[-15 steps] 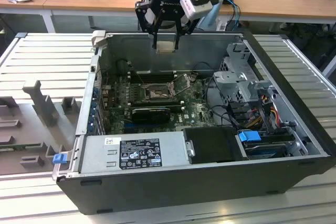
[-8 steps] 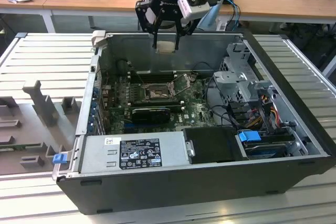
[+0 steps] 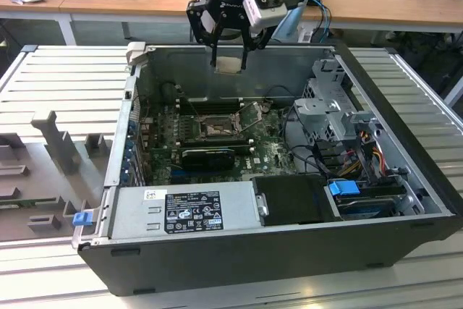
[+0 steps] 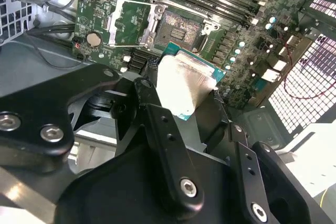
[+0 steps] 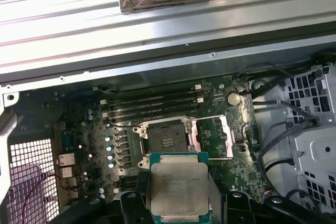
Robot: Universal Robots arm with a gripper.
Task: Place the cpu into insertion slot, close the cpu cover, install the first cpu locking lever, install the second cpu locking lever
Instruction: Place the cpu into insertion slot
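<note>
Step in hand is placing the cpu, and it is not seated yet. The gripper [image 3: 230,67] is clenched on the cpu [image 3: 230,63], with its fingers on two opposite edges. The chip hangs in the air above the open computer case [image 3: 405,179], over the side away from the power supply [image 3: 184,211]. The case lies on the ribbed counter [image 3: 65,77].

In the first wrist view the cpu [image 5: 178,187] shows its pale metal top, held level between the dark fingers [image 5: 140,195]. The insertion slot [image 5: 167,139] sits mid motherboard [image 5: 79,129], just beside the memory slots [image 5: 152,103]. It is empty, with the pin field bare. The cpu cover [image 5: 212,136] is swung open off the slot toward the coin battery [image 5: 234,98] (green board shows through its window). I can't make out the locking levers for sure.

My read on doing this step well:
- The chip's edges look roughly square with the slot frame in the first wrist view, so that yaw is worth holding.
- The chip is well apart from the slot, both high and off to the side, so centre it over the frame before descending.
- Descend straight and level, with no sliding across the pins and no pressing.
- Match the orientation mark and notches (too small to tell here).
- The fingers flank two edges and may clip the frame or the open cover, so watch clearance on those sides.
- Let go only once the chip lies flat inside the frame.
- The main risk is bent pins from a tilted or offset drop.
</note>
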